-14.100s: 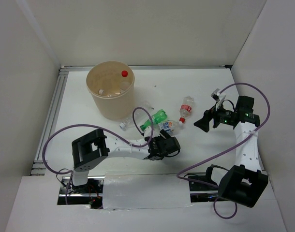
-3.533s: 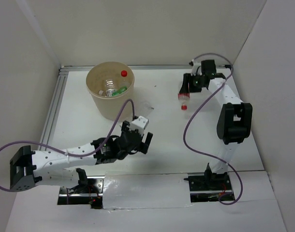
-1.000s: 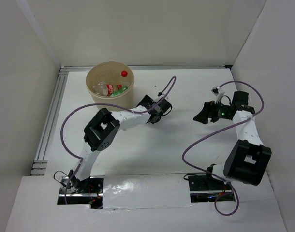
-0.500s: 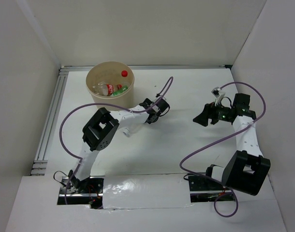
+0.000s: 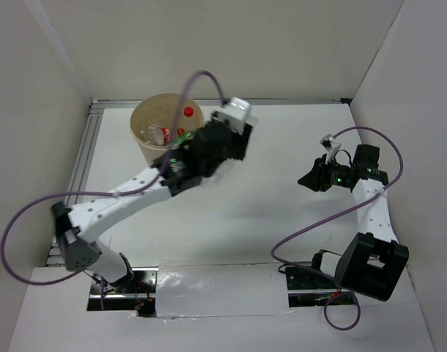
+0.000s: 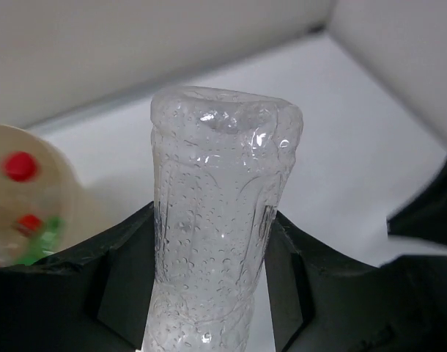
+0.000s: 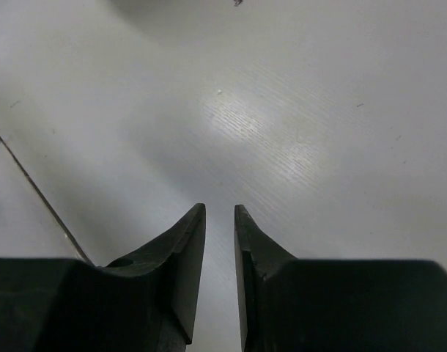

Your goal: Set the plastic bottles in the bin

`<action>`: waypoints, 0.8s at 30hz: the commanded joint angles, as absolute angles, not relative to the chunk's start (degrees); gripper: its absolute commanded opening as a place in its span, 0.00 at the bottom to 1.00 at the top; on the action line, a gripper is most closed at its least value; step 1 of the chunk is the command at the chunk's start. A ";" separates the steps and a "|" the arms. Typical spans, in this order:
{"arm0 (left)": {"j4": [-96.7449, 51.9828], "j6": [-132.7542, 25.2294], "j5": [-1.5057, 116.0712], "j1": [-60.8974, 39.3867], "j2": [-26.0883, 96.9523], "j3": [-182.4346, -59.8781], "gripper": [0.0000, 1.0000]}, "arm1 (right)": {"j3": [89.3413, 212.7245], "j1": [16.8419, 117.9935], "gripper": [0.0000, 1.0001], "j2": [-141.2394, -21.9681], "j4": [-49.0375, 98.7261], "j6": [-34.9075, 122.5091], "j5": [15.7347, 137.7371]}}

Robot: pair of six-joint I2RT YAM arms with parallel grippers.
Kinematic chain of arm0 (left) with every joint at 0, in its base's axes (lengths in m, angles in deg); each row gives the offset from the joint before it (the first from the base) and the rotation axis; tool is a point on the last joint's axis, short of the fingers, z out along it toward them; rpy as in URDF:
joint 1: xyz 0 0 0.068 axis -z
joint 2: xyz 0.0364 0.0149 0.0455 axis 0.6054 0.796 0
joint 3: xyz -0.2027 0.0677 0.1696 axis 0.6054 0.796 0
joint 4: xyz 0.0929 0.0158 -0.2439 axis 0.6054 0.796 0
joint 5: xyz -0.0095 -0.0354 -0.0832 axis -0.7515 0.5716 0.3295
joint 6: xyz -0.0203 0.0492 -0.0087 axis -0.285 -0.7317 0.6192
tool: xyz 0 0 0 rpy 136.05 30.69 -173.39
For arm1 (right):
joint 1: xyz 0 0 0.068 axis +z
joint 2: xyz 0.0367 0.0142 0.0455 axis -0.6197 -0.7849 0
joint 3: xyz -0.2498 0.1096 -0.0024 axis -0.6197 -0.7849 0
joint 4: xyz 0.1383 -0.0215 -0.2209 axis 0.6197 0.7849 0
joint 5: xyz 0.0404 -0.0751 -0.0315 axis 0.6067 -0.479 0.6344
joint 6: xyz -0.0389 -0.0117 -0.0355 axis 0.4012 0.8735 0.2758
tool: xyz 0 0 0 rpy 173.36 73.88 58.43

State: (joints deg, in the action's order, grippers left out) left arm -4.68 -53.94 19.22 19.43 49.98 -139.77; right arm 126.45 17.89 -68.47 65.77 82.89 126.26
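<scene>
In the left wrist view my left gripper [image 6: 212, 214] is shut on a clear plastic bottle [image 6: 222, 176] dotted with droplets, its end pointing away from the camera. From above, the left gripper [image 5: 231, 143] hangs raised just right of the tan bin [image 5: 154, 158]. The bin [image 6: 55, 183] shows at the left edge of the wrist view too. Inside it lie a red-capped bottle [image 5: 187, 112], a red-labelled bottle [image 5: 161, 134] and a green bottle [image 5: 182, 136]. My right gripper [image 5: 305, 180] is held well above the right side of the table. Its jaws [image 7: 220, 209] are almost together with nothing between them.
White walls close in the table on the left, back and right. An aluminium rail [image 5: 80, 169] runs along the left edge behind the bin. Purple cables loop off both arms, one [image 5: 201, 77] arching above the bin.
My left gripper closed on the clear bottle lying on the table, and the arm has lifted it up beside the bin. The right gripper's jaws have come together; that arm has barely moved.
</scene>
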 commanded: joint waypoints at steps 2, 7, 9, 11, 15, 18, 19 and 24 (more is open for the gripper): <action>-16.04 -51.37 18.18 11.63 38.97 -136.10 0.00 | 125.76 17.55 0.28 -66.35 64.77 84.01 126.22; -24.13 -52.77 11.76 2.75 35.44 -130.99 0.00 | 125.14 17.55 0.28 -65.74 63.71 84.01 126.22; -24.67 -52.77 10.09 -0.76 35.44 -130.99 0.00 | 125.14 17.55 0.29 -65.74 63.71 84.01 126.22; -25.64 -52.77 9.56 -2.79 37.10 -130.46 0.00 | 125.14 17.55 0.30 -65.74 63.71 84.01 126.75; -27.13 -51.63 6.66 -7.01 41.49 -130.46 0.03 | 125.76 17.55 0.32 -65.74 63.71 84.01 126.75; -26.26 -48.65 5.96 -8.86 45.62 -133.62 0.06 | 125.76 17.55 0.34 -65.74 64.24 84.63 126.75; -24.60 -47.95 6.83 -9.39 46.76 -134.84 0.06 | 125.76 17.55 0.36 -65.22 64.76 84.63 126.75; -19.32 -46.28 9.03 -10.62 51.69 -140.21 0.28 | 126.29 17.55 0.69 -65.21 65.91 86.64 126.75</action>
State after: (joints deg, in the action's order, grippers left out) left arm -19.28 -48.94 8.79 -10.36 51.81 -135.95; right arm 125.37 17.87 -67.07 65.64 84.46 125.91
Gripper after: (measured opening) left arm 0.643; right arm 0.646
